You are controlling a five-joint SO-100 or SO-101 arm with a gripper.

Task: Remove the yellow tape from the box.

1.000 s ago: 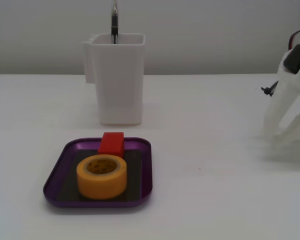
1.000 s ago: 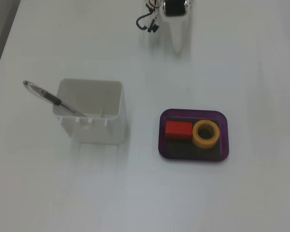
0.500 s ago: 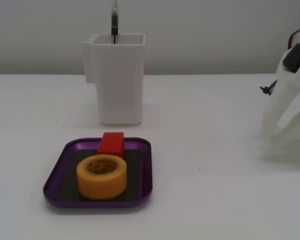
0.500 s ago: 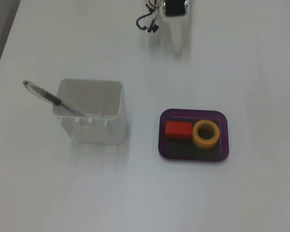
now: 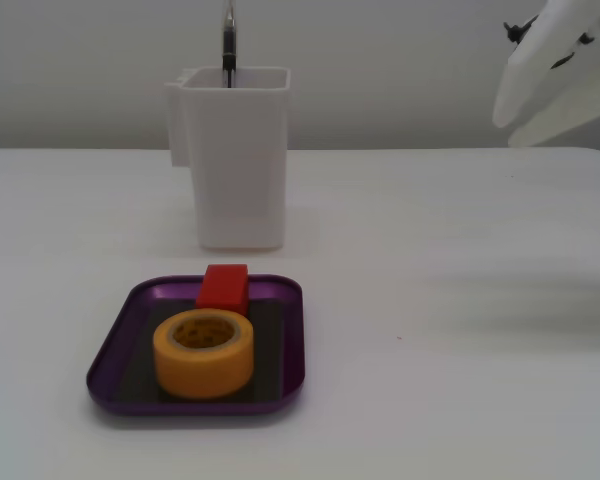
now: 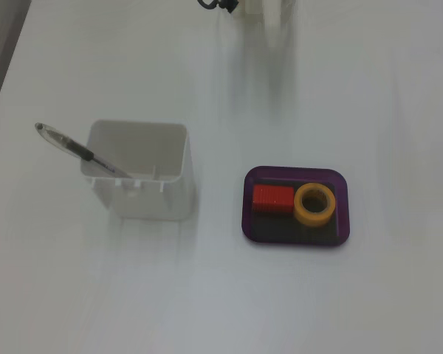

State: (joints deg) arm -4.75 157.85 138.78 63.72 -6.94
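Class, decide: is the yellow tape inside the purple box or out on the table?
Inside. The yellow tape lies flat, core upward, on the box's dark floor, beside the red cube; its rim surrounds both.

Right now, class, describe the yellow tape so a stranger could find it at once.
On the white table, find the shallow purple box in front of the tall white container. The yellow tape lies flat inside. Unlike the small red cube next to it, it is a round, hollow-centred ring.
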